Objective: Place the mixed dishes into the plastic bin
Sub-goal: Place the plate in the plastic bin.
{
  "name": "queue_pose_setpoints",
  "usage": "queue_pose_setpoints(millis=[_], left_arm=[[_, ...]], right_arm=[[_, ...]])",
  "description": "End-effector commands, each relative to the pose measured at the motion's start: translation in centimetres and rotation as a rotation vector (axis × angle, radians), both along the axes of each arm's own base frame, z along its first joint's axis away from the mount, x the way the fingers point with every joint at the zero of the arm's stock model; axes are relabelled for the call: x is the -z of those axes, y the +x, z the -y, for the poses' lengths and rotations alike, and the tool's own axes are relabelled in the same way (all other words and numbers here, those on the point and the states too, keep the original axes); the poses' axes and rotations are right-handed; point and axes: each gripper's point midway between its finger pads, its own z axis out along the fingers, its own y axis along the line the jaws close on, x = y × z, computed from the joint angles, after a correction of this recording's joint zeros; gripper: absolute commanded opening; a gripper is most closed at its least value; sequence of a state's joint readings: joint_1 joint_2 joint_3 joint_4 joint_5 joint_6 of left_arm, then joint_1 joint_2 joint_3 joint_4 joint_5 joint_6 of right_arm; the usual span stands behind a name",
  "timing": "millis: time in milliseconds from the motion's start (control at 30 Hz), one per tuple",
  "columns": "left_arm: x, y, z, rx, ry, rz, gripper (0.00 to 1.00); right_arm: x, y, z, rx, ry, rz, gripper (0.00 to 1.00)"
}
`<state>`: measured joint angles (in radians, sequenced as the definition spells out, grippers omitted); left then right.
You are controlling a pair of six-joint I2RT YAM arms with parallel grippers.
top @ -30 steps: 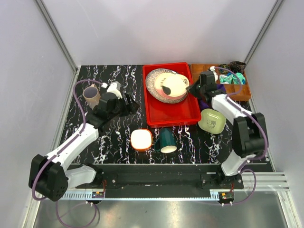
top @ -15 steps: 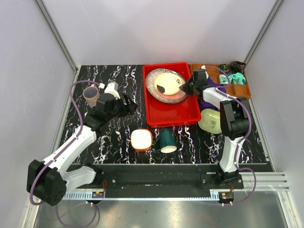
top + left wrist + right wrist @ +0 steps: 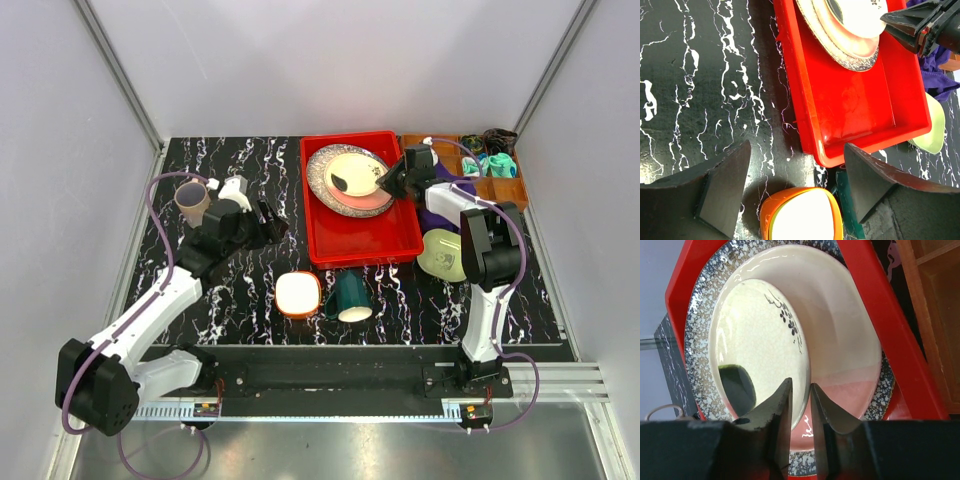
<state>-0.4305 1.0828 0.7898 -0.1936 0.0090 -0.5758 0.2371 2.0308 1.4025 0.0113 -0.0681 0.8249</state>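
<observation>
Plates lie stacked inside the red bin (image 3: pixel 360 240): a speckled grey plate (image 3: pixel 697 350) at the bottom, a pink-cream plate (image 3: pixel 840 390) on it, and a pale yellow plate (image 3: pixel 760 340) on top. The right tool (image 3: pixel 801 390) sits at the right edge of the stack with its fingers a little apart. The yellow plate's rim shows in the narrow gap between them.

The left tool (image 3: pixel 797 150) hangs over the tabletop (image 3: pixel 240 290) with its fingers spread wide and nothing between them. The bin lies ahead of it and to its right. An orange-white bowl (image 3: pixel 802 222) sits just below it, with a dark green mug (image 3: pixel 350 295) right beside the bowl. A mauve cup (image 3: pixel 192 202) stands off to the left of this tool. A light green bowl (image 3: pixel 445 255) rests on the near side of the right tool, outside the bin.
</observation>
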Motion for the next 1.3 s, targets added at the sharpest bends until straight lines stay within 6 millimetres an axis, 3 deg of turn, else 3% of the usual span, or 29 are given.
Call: queue_pose_setpoints(millis=[0, 233, 567, 667, 767, 867, 900, 967, 1000, 1067, 1100, 1167, 1200, 1267], left_arm=[[-0.9, 0.3, -0.5, -0.022, -0.002, 0.048, 0.79], [-0.5, 0.2, -0.5, -0.023, -0.007, 0.041, 0.79], [-0.5, 0.3, -0.3, -0.018, -0.016, 0.040, 0.79], [-0.6, 0.3, -0.3, -0.018, -0.016, 0.042, 0.79], [-0.6, 0.4, -0.2, -0.018, -0.017, 0.043, 0.79], [-0.5, 0.4, -0.2, -0.017, -0.015, 0.044, 0.79], [-0.5, 0.4, -0.2, -0.016, -0.013, 0.045, 0.79], [-0.4, 0.4, -0.3, -0.017, -0.011, 0.044, 0.79], [-0.5, 0.5, -0.2, -0.015, -0.013, 0.048, 0.79], [-0.4, 0.6, -0.2, -0.016, -0.013, 0.050, 0.79], [-0.3, 0.7, -0.2, -0.015, -0.010, 0.050, 0.79], [-0.2, 0.7, 0.2, 0.002, -0.021, 0.047, 0.79], [-0.2, 0.8, 0.2, 0.007, -0.021, 0.046, 0.79], [-0.2, 0.8, 0.4, 0.014, -0.026, 0.047, 0.79]], right_arm=[[-1.5, 1.2, 0.5, 0.027, 0.011, 0.052, 0.31], [-0.6, 0.6, 0.8, 0.028, 0.005, 0.030, 0.42], [0.8, -0.2, 1.0, 0.031, 0.002, -0.006, 0.47], [0.2, -0.5, 1.0, 0.021, 0.003, 0.004, 0.48], [-2.1, -1.2, 1.2, 0.011, -0.004, 0.046, 0.49], [-5.6, -2.7, 2.0, 0.014, -0.025, 0.104, 0.50], [-8.0, -3.7, 2.4, 0.018, -0.027, 0.146, 0.50], [-9.4, -5.4, 3.4, 0.034, -0.057, 0.155, 0.50], [-11.5, -7.1, 3.7, 0.035, -0.052, 0.190, 0.50], [-11.4, -9.2, 5.7, 0.094, -0.106, 0.167, 0.52], [-13.7, -10.5, 6.4, 0.116, -0.111, 0.210, 0.53], [-12.6, -13.0, 8.6, 0.179, -0.181, 0.155, 0.55], [-14.0, -14.6, 9.4, 0.205, -0.183, 0.184, 0.56], [-12.3, -17.3, 11.4, 0.284, -0.223, 0.118, 0.68]])
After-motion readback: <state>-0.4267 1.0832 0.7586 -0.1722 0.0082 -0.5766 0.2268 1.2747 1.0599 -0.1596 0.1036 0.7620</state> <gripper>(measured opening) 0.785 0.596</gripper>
